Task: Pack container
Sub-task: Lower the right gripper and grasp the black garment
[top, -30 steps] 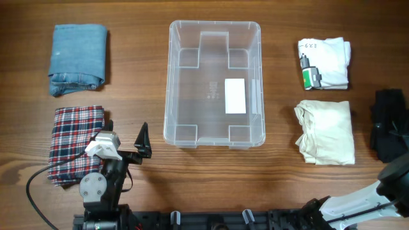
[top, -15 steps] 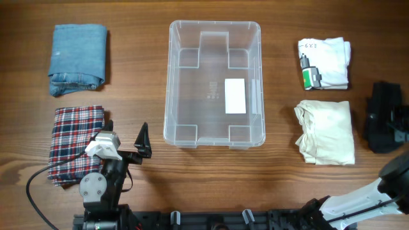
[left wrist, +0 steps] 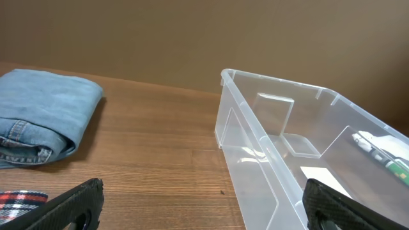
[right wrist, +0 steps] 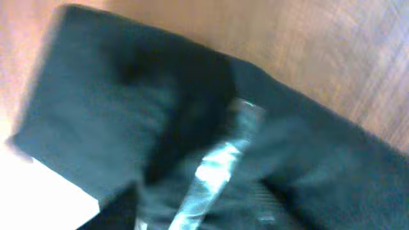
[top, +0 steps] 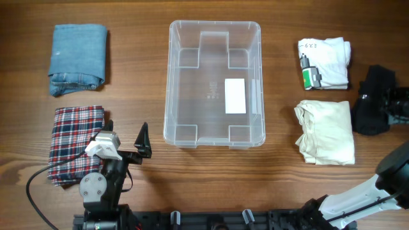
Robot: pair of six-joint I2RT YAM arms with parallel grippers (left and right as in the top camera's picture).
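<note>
The clear container (top: 214, 29) stands mid-table, holding nothing but its white label (top: 235, 96); the left wrist view shows its near corner and rim (left wrist: 275, 80). My left gripper (top: 124, 137) hovers near the front left, jaws wide open (left wrist: 204, 211) with nothing between them, aimed at bare wood left of the container. At the far right, my right gripper (top: 393, 105) is against a black folded garment (top: 372, 102). That dark cloth (right wrist: 128, 102) fills the blurred right wrist view, and the fingertips show dimly at its bottom edge.
Folded jeans (top: 78, 57) lie at the back left, a plaid shirt (top: 73, 137) at the front left under my left wrist. A white printed shirt (top: 329, 61) and a cream shirt (top: 326, 131) lie right of the container.
The black garment and my right gripper have shifted left and toward the back, closer to the white and cream shirts. The left arm has not moved.
</note>
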